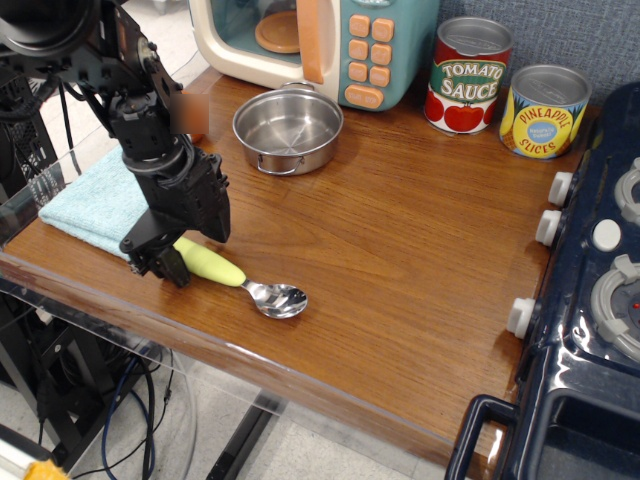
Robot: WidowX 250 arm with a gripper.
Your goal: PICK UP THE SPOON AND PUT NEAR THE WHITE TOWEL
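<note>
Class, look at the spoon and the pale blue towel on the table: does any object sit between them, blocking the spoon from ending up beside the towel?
Nothing visible does. The spoon lies on the table just right of the white towel; only the gripper, at the handle end, stands between them. The steel pot sits farther back, off that path.
</note>
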